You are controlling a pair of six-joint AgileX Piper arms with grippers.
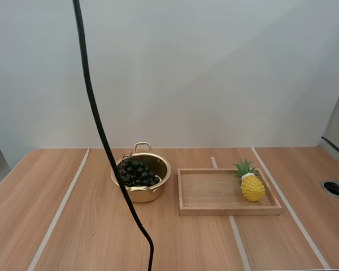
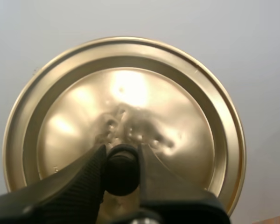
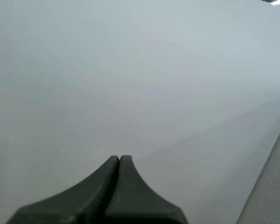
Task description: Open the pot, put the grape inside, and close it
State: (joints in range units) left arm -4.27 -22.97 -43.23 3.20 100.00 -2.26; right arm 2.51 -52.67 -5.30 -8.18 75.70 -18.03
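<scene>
A gold pot [image 1: 142, 182] stands uncovered on the table, left of centre, with a bunch of dark grapes [image 1: 137, 172] inside it. In the left wrist view my left gripper [image 2: 121, 170] is shut on the black knob [image 2: 122, 169] of the gold lid [image 2: 123, 122], which is held up against the pale wall. In the right wrist view my right gripper [image 3: 119, 161] faces the bare wall, its fingers together as one dark wedge with nothing between them.
A wooden tray [image 1: 212, 192] lies to the right of the pot, with a yellow toy pineapple [image 1: 251, 183] at its right end. A round metal hole [image 1: 334, 188] sits in the table near the right edge.
</scene>
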